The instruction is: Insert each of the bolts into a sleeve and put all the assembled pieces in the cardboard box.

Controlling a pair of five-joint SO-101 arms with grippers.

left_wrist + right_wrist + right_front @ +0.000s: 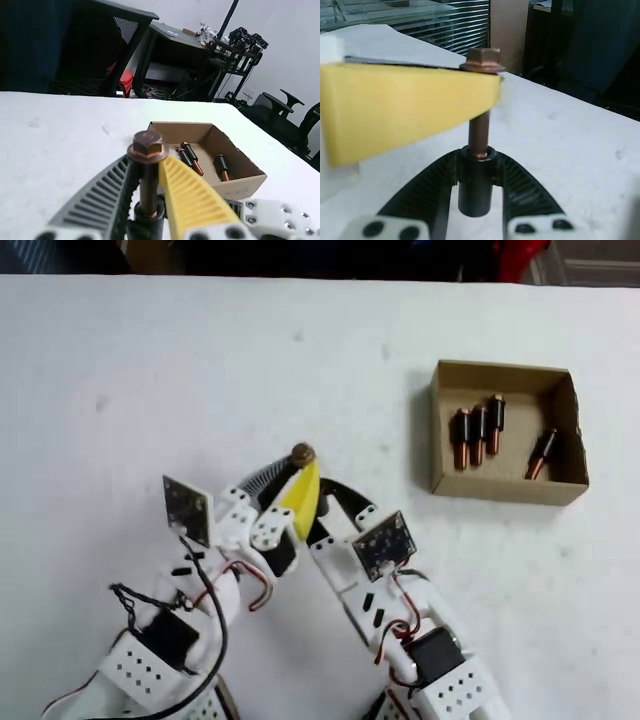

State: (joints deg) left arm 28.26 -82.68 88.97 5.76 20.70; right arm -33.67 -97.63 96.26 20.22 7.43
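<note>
A copper bolt point(302, 454) stands upright near the table's middle, its hex head point(148, 146) on top. My left gripper point(297, 466), with one grey and one yellow finger point(192, 197), is shut on its shank. The bolt's lower end point(480, 135) sits in a black sleeve point(476, 190). My right gripper point(476, 167), black-fingered, is shut on that sleeve from the opposite side. The left gripper's yellow finger point(405, 107) crosses the right wrist view. To the right stands the cardboard box point(505, 487) with several assembled pieces point(477, 435) lying inside.
The white table point(150, 370) runs to a far edge along the top of the high view. Both arm bodies point(160, 640) fill the near edge. Dark chairs and desks point(115, 45) stand beyond the table.
</note>
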